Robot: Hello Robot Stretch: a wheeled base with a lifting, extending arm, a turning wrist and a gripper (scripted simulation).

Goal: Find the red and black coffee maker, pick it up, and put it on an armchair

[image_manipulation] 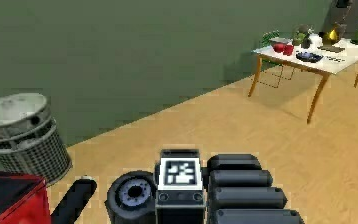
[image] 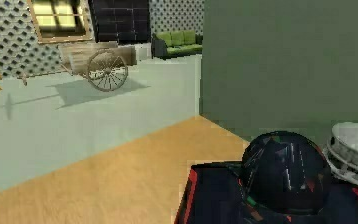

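A red and black bulky thing [image: 272, 185], a dark dome on a red-edged body, fits the coffee maker and rises from the forward view's bottom right. Its red side [image_manipulation: 9, 198] shows again at the arm side view's bottom left corner. The gripper [image_manipulation: 73, 200] sits low in the arm side view, its dark body left of a white marked square [image_manipulation: 179, 172] on the drawn-in arm. The red thing hangs at the fingers' end above the wood floor, so the gripper holds it. A green upholstered seat [image: 177, 42] stands far back in the forward view.
A round metal mesh bin [image_manipulation: 25, 135] stands by the dark green wall [image_manipulation: 137, 60]; the same bin [image: 352, 150] shows at the forward view's right edge. A wooden cart [image: 99, 62] stands at the back left. A white table [image_manipulation: 307, 62] holds small items at the arm side view's upper right.
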